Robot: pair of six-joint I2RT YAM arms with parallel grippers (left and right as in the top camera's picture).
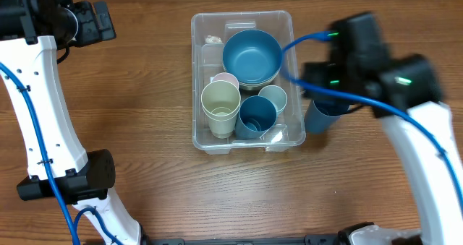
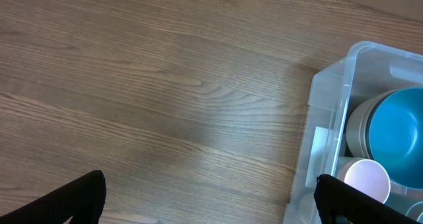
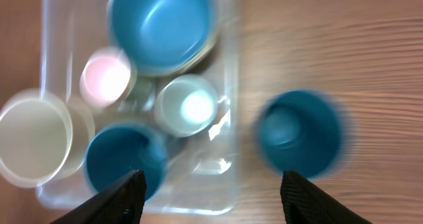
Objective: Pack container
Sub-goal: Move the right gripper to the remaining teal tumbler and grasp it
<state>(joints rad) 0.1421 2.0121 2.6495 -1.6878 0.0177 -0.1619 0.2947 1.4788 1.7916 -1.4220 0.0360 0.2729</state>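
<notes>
The container (image 1: 196,79) sits between both grippers; the dark blue cup (image 3: 301,131) stands just outside its right wall, so the right gripper (image 3: 211,192), spread and empty nearby, should pinch 1 cup wall squarely, while the left gripper (image 2: 208,196) hangs spread.

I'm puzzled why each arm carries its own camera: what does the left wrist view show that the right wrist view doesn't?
Left wrist only: a wide stretch of bare wooden table. Right wrist only: a teal cup standing on the table outside the container, and a cream cup, second teal cup and pale blue cup inside it. Both: the container, blue bowl and pink cup.
</notes>
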